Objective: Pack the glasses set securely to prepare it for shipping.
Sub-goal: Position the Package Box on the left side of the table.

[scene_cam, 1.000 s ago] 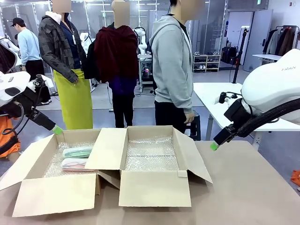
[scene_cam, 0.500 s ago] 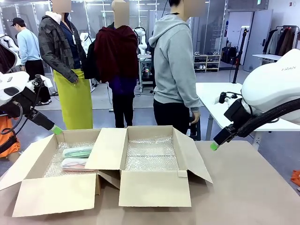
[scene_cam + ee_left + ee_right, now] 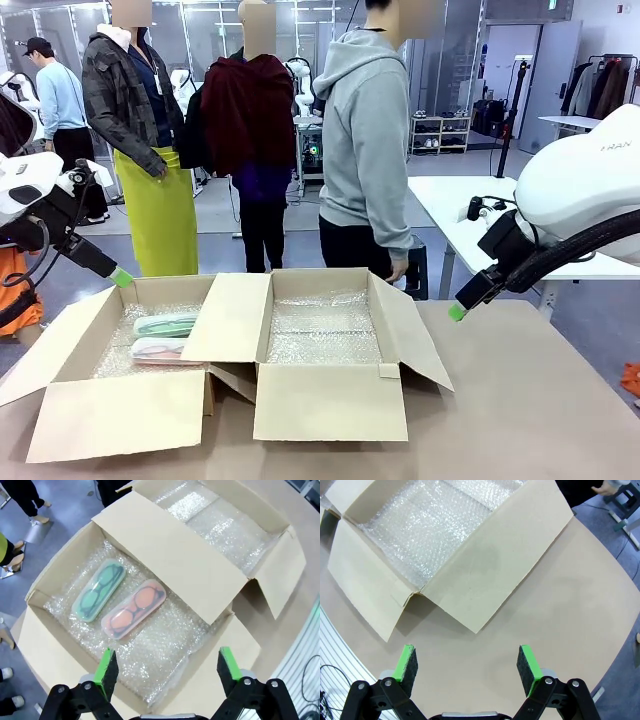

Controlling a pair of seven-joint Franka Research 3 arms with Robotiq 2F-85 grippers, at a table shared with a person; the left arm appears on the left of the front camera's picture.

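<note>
With the mint green case (image 3: 97, 592) and pale pink case (image 3: 134, 608) lying side by side on bubble wrap (image 3: 165, 647) in the left box (image 3: 110, 410), at the front view's lower left, I judge covering comes next. I hold left gripper (image 3: 162, 666) and right gripper (image 3: 467, 662) raised, fingers spread, empty.

Two open cardboard boxes (image 3: 330, 400) side by side on a brown table (image 3: 540, 410), each lined with bubble wrap (image 3: 322, 330).
</note>
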